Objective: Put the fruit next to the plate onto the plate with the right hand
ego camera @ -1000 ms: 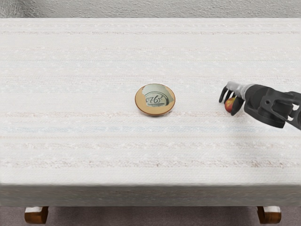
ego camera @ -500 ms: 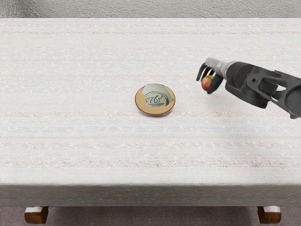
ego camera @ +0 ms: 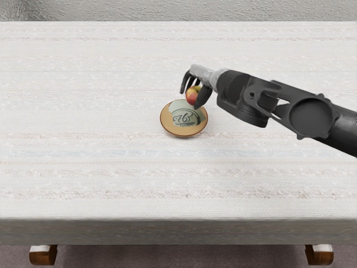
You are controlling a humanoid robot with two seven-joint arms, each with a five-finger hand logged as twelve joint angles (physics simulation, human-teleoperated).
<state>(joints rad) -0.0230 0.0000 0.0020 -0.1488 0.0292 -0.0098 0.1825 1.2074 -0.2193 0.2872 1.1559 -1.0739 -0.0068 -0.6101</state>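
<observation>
Right hand (ego camera: 193, 85) hangs palm-down, its dark fingers (ego camera: 184, 85) curled around the red-and-yellow fruit (ego camera: 193, 95), which it grips. Directly beneath and slightly forward of the hand lies the plate (ego camera: 167, 124) on the table (ego camera: 83, 84). Behind the hand, the arm (ego camera: 279, 106) stretches rightward.

i work from one head view. camera sits high on near side of table (ego camera: 83, 184), faces far edge, tilted down. plate (ego camera: 163, 119) near frame centre, middling range. near edge and legs (ego camera: 43, 254) show below plate.
</observation>
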